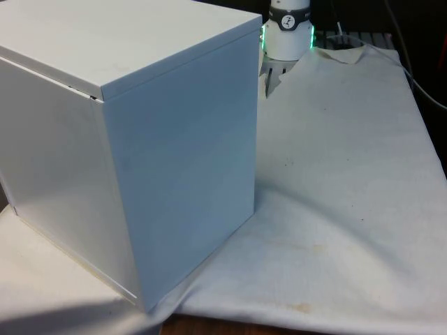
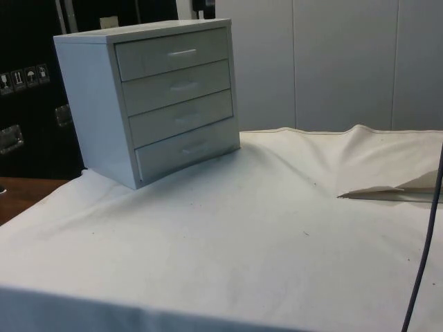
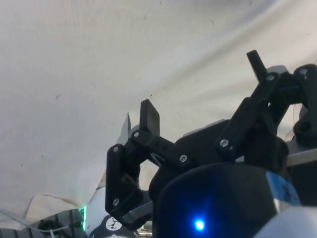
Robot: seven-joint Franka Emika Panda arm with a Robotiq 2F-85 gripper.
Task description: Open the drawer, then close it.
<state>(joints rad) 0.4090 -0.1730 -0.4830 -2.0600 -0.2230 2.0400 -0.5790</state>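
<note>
A white chest of drawers (image 2: 149, 97) stands on the white cloth at the table's end. It has several drawers stacked one above another, each with a small pale handle; the top handle (image 2: 182, 52) and the bottom handle (image 2: 195, 147) both sit flush, and every drawer front is pushed in. In the front view the chest (image 1: 133, 139) turns its plain back and side to the camera. My gripper (image 3: 202, 89) hangs over bare cloth, away from the chest. It is open, one black fingertip (image 3: 149, 116) far from the other, with nothing between them.
The cloth (image 2: 263, 235) has a raised fold (image 2: 384, 192) near the side view's right. A dark cable (image 2: 426, 242) runs down that edge. Bare wood of the table (image 2: 21, 197) shows beside the chest. The robot's base (image 1: 286, 31) stands behind the chest.
</note>
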